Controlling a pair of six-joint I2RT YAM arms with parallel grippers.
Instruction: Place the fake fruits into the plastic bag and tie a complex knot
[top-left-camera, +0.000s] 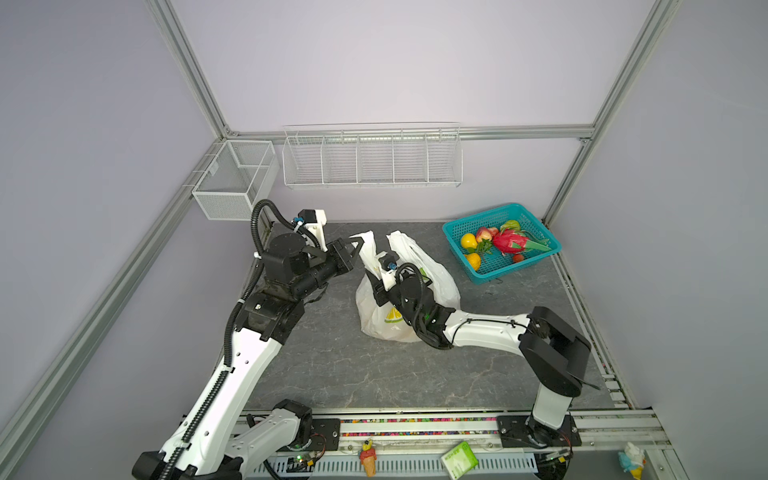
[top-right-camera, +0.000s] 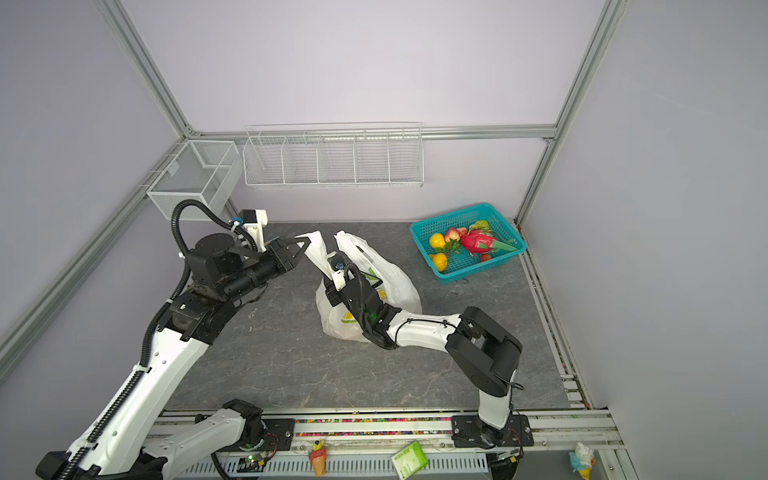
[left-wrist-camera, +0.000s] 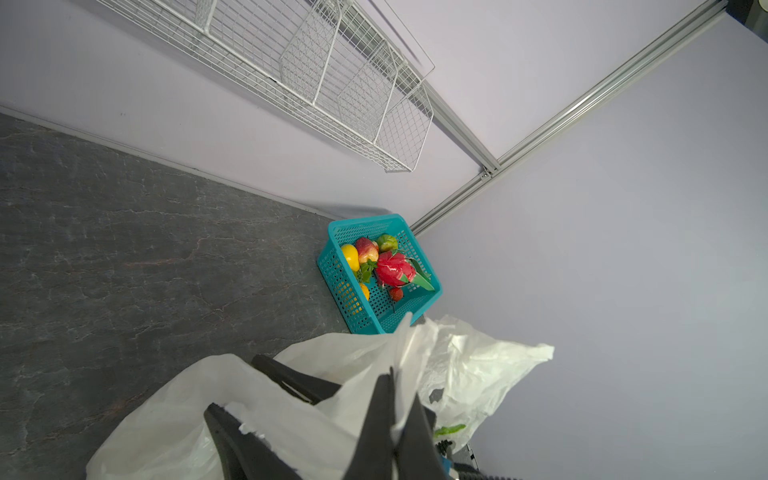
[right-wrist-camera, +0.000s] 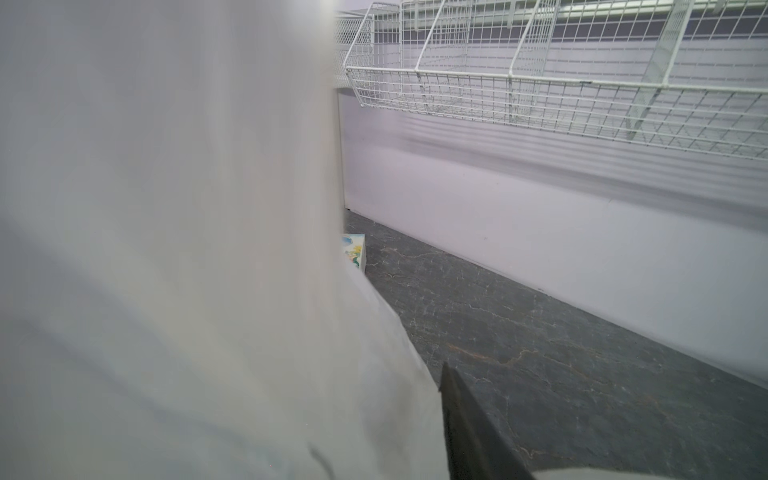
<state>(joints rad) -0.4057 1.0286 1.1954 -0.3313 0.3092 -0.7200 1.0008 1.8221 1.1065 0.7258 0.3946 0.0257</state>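
The plastic bag stands on the dark mat in both top views, its two handles raised and apart; no knot shows. My left gripper is shut on the left handle and holds it up. My right gripper reaches into the bag's mouth, fingers spread, film draped over them. In the right wrist view bag film hides all but one finger. The fake fruits lie in the teal basket: dragon fruit, yellow citrus, peach, orange, strawberry.
The teal basket sits in the back right corner. A wire rack and a mesh bin hang on the walls. A printed box stands behind the bag. Ice-cream figurines and a green pack lie on the front rail.
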